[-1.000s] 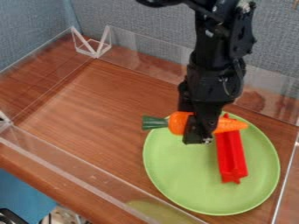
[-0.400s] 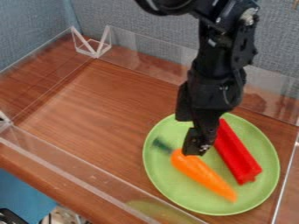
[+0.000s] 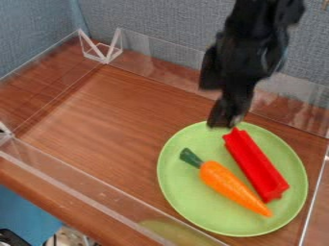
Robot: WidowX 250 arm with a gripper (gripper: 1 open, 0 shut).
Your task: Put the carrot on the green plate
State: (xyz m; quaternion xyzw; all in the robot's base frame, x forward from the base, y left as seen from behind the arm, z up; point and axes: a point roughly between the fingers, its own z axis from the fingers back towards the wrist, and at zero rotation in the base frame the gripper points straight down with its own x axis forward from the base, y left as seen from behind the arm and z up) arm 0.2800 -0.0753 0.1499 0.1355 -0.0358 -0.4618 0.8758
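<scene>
The carrot (image 3: 226, 184) lies on the green plate (image 3: 180, 197) beside a red bar (image 3: 257, 163); gripper (image 3: 229, 120) above, wide open, empty. Carrot looks light, rigid, smooth; best pinched mid-body

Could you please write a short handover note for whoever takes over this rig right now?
Tool: open, empty, blurred, above the plate's far edge.
Carrot: lying flat on the green plate, leafy end toward the left, beside the red bar, which also lies on the plate.
Done: carrot is on the plate and released.
Left: probably nothing but pulling the arm clear.
</scene>
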